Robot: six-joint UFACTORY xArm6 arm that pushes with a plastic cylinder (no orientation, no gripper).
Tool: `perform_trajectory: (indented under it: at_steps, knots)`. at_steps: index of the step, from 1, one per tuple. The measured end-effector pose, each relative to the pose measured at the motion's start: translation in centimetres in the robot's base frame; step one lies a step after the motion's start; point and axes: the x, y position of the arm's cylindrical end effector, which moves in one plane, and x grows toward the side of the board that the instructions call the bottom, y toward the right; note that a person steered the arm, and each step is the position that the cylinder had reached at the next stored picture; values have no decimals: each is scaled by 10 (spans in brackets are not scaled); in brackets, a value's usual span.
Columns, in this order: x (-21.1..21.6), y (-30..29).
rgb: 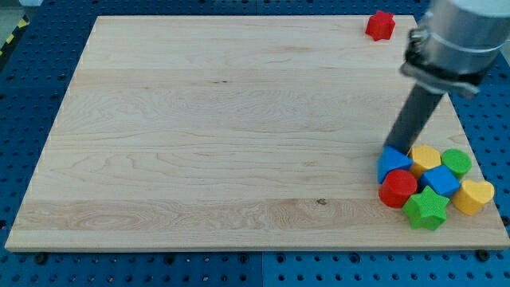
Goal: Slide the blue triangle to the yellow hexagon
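Note:
The blue triangle [392, 163] lies at the left of a cluster of blocks near the board's lower right corner. The yellow hexagon [425, 157] sits just to its right, touching or nearly touching it. My tip [391, 149] rests at the upper edge of the blue triangle, on its far side. The dark rod slants up to the right from there to the grey arm at the view's top right.
In the same cluster are a red cylinder [398, 189], a blue cube [441, 181], a green star [425, 209], a green cylinder [457, 163] and a yellow heart [473, 196]. A red star [381, 25] sits near the board's top right edge. The wooden board [199, 135] lies on a blue pegboard.

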Motion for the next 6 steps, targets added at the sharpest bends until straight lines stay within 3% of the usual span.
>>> perform_trajectory:
  at_steps: [2, 3, 4, 6]
  knots:
    - [22, -127]
    - [69, -129]
    - [99, -76]
    - [74, -56]
